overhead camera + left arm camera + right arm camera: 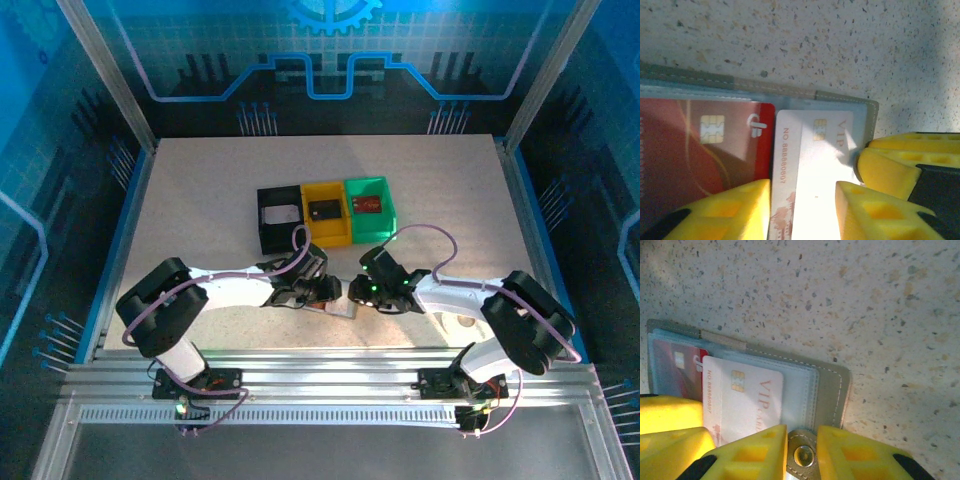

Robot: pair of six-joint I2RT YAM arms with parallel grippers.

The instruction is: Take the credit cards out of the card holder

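**Q:** What is on the left?
**A:** My left gripper (802, 192), fingers partly apart astride the white card (810, 160). I cannot tell if they pinch it. The red card (700, 150) lies beside it, in the open card holder (872, 114).
**Q:** And right?
**A:** My right gripper (802, 440), nearly closed, clamps the card holder's tab (801, 456).

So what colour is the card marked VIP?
The VIP card is white with reddish print, clearest in the left wrist view.
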